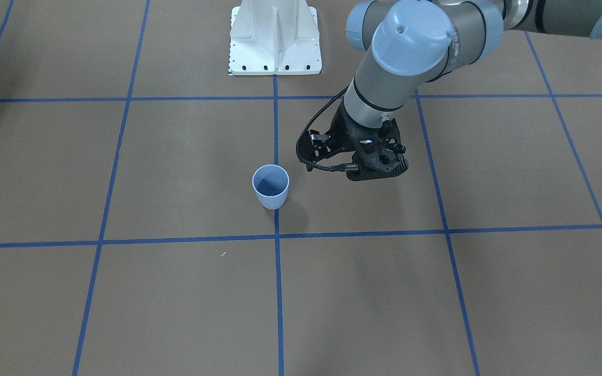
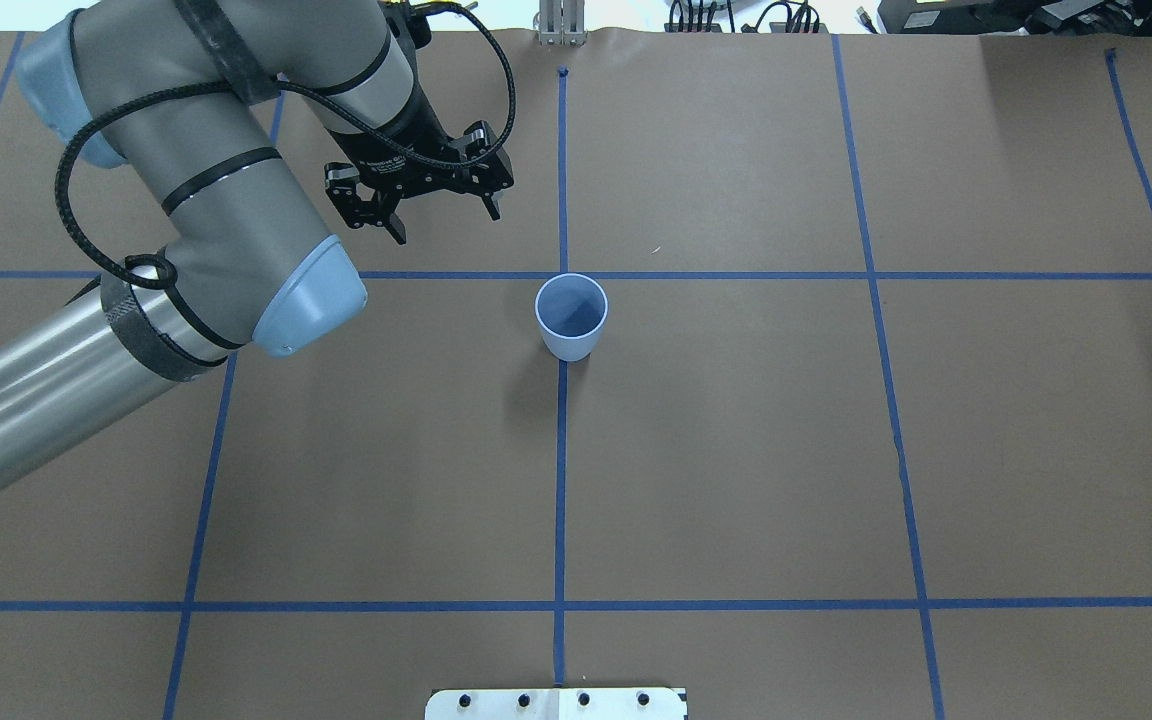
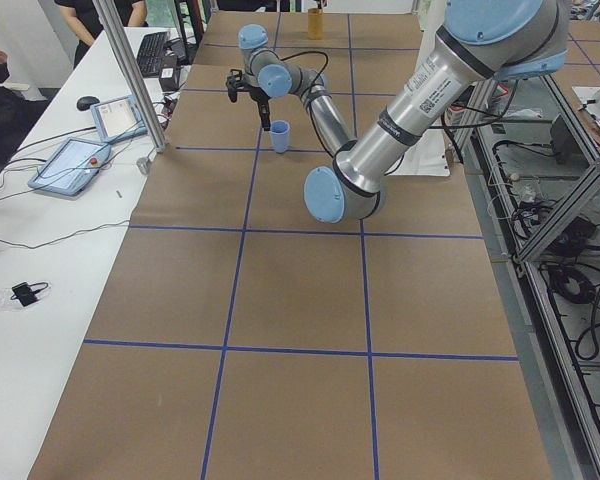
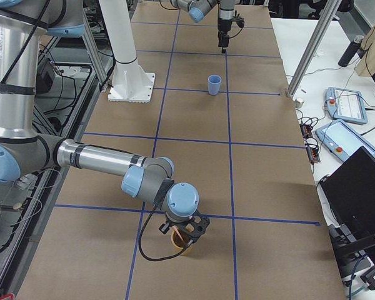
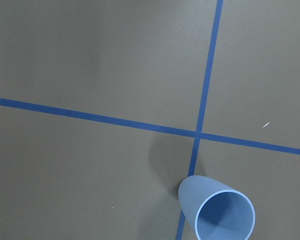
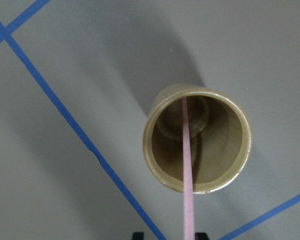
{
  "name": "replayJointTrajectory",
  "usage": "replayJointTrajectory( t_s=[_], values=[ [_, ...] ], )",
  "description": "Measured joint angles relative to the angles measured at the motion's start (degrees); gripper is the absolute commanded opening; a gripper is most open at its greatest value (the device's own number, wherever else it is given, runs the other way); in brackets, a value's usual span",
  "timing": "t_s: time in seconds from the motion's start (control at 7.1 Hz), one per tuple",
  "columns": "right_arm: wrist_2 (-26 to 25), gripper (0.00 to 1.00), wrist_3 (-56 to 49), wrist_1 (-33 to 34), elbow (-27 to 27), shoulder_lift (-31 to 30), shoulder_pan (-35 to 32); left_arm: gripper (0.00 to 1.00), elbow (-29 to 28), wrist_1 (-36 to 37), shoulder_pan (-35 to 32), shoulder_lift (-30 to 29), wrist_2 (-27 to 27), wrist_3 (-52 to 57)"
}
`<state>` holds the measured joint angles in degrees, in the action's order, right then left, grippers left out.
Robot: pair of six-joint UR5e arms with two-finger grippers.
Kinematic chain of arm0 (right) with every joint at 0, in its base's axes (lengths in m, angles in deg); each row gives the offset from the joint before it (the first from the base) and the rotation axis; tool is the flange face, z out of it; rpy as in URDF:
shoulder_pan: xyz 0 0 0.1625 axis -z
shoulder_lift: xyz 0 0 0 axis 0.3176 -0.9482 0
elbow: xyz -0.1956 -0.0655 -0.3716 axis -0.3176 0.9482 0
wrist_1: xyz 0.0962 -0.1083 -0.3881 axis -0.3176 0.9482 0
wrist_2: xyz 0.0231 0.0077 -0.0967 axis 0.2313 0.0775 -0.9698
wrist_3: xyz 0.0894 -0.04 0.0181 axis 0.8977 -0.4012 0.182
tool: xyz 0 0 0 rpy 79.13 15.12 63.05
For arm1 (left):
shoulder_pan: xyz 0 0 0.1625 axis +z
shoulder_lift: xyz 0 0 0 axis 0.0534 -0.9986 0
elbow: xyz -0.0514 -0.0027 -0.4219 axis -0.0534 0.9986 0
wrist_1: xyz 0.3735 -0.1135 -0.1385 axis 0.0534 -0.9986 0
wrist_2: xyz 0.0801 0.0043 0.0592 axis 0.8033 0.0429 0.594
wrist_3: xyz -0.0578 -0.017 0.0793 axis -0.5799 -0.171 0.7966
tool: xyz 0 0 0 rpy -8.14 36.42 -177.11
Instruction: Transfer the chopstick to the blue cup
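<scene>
The light-blue cup (image 2: 570, 318) stands upright and empty on a blue tape line; it also shows in the front view (image 1: 270, 188) and the left wrist view (image 5: 217, 212). My left gripper (image 2: 444, 225) is open and empty, hanging above the table beyond and left of the cup. The pale-pink chopstick (image 6: 186, 160) stands in a tan cup (image 6: 225, 175) at the table's right end. My right gripper (image 6: 170, 235) is directly over that cup (image 4: 178, 247), its fingertips either side of the stick. It does not yet grip the stick.
The white robot base (image 1: 275, 42) is at the table's robot side. Blue tape lines (image 2: 896, 420) grid the brown table. A side table with tablets (image 3: 75, 165) and metal posts (image 4: 312, 44) runs along the operators' side.
</scene>
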<state>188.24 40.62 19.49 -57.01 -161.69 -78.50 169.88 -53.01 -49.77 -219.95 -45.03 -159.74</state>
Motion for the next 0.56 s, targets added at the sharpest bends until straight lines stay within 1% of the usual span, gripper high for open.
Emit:
replayJointTrajectory(
  t_s=[0.28,0.56],
  values=[
    [-0.17,0.0,-0.08,0.04,-0.48,0.12,-0.73,0.98,0.0,-0.02,0.03,0.23,0.06,0.0],
    [-0.58,0.0,-0.09,0.64,-2.07,-0.06,-3.59,0.98,0.02,-0.06,0.03,0.19,0.04,0.0]
  ],
)
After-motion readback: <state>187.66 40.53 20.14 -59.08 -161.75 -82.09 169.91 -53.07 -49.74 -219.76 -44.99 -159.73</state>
